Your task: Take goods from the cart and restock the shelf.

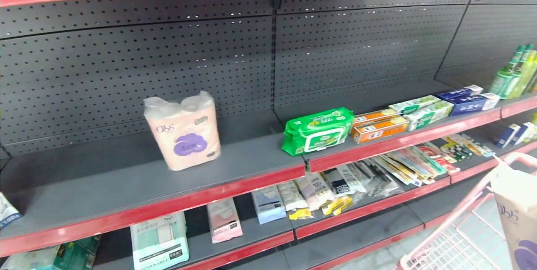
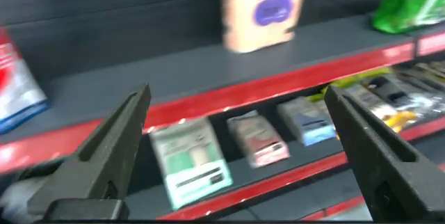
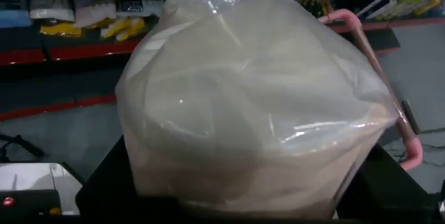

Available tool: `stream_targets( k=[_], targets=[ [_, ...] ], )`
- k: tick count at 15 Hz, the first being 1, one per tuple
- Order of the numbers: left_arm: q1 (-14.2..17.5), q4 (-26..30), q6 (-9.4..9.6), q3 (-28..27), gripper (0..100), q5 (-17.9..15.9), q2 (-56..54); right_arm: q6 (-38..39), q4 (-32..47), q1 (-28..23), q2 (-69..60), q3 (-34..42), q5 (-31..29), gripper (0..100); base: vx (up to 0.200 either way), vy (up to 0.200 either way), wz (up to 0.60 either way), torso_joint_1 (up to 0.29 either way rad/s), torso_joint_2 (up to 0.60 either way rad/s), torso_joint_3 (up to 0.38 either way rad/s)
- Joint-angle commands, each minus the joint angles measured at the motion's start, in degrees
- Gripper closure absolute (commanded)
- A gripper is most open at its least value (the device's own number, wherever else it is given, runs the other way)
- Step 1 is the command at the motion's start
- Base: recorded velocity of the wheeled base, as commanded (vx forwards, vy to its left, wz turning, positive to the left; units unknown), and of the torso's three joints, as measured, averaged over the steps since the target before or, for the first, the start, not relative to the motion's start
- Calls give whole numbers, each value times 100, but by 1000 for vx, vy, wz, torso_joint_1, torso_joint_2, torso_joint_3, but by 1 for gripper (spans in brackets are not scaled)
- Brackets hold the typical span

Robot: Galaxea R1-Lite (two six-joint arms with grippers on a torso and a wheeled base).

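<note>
A peach toilet-paper pack with a purple mark stands upright on the grey middle shelf; it also appears at the back in the left wrist view. A second, identical pack hangs above the pink cart at the lower right. My right gripper is shut on this pack, whose plastic wrap bulges between the dark fingers. The cart's pink rim lies behind it. My left gripper is open and holds nothing, facing the shelf's red front edge below the standing pack.
Right of the standing pack lie a green wet-wipes pack, orange boxes, green-white and blue boxes, and green bottles. The lower shelf holds several small packets. Bare shelf board flanks the standing pack.
</note>
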Motion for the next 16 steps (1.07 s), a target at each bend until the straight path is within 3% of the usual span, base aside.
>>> stream_targets(
  k=[1,7,16],
  targets=[
    [2,2,0,1,0,0,7,-1,-1,1,10,6,3,100,0,0,600,2,2,2],
    [2,2,0,1,0,0,7,-19,16,-7,-69,15,-14,100,0,0,600,4,2,3],
    [-7,2,-62,1,0,0,95,289,-28,-51,-631,182,39,100,0,0,0,0,0,0]
  ],
)
